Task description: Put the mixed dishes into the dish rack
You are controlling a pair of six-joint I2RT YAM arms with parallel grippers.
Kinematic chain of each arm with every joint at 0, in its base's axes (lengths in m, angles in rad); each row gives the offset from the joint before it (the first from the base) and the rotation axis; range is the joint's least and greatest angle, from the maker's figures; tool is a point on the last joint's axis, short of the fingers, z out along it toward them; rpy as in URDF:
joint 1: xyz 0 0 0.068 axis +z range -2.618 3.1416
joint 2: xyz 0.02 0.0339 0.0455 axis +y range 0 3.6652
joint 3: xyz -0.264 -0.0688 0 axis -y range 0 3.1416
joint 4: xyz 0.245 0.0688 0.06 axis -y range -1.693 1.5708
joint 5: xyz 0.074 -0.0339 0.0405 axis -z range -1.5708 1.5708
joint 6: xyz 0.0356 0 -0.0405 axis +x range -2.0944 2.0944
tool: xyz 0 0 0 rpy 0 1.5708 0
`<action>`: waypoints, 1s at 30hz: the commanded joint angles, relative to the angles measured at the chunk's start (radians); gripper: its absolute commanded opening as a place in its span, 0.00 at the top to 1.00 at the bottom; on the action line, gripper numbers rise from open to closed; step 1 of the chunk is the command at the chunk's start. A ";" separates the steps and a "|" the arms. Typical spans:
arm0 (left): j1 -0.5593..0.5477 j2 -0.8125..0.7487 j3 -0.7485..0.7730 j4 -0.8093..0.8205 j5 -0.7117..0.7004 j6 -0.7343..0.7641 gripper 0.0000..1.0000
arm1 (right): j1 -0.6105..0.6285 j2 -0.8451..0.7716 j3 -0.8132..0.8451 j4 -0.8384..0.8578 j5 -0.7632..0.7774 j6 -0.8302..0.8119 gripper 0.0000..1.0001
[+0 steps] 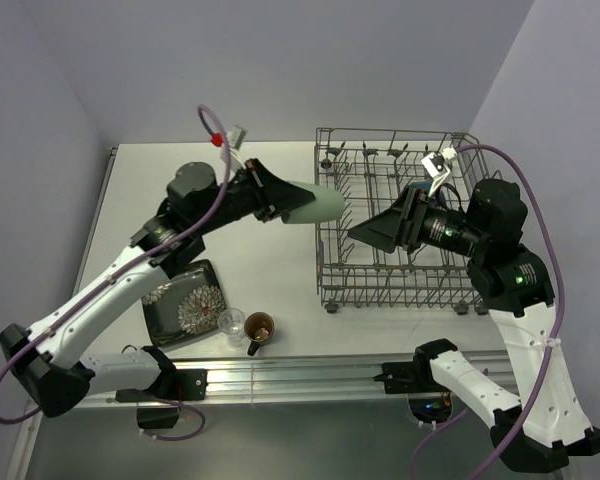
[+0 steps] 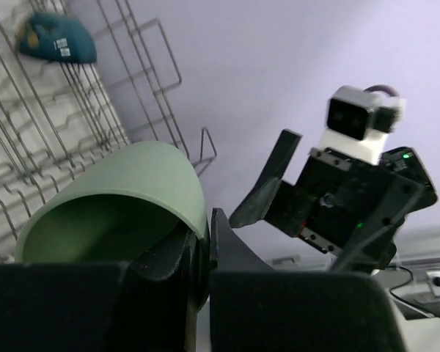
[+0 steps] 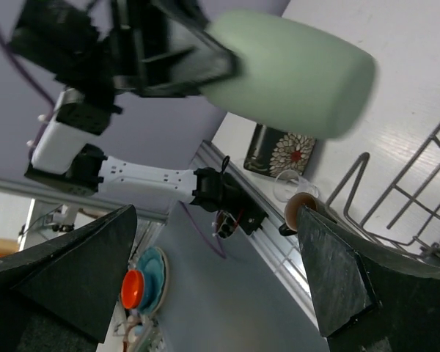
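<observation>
The pale green cup (image 1: pixel 315 205) hangs sideways just beside the grey wire rack (image 1: pixel 370 180)

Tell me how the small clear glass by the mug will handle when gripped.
The small clear glass looks smooth, so probably slippery and fragile. It seems to stand upright, so a nudge could tip it. The brown mug and floral plate sit close; a sideways push likely hits them.

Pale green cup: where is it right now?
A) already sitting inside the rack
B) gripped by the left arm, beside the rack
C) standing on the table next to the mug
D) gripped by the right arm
B: the left gripper is clamped on the rim of the pale green cup, holding it sideways beside the dish rack, while the right gripper is open and holds nothing.
</observation>
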 commanded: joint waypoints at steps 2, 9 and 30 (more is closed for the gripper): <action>-0.012 0.013 -0.022 0.225 0.154 -0.132 1.00 | 0.010 0.015 -0.011 0.125 -0.091 0.039 0.04; -0.017 0.013 -0.003 0.241 0.204 -0.128 1.00 | 0.010 0.039 -0.005 0.090 -0.054 0.017 0.05; -0.017 -0.042 -0.144 0.486 0.247 -0.318 1.00 | 0.010 0.005 -0.160 0.499 -0.129 0.229 0.06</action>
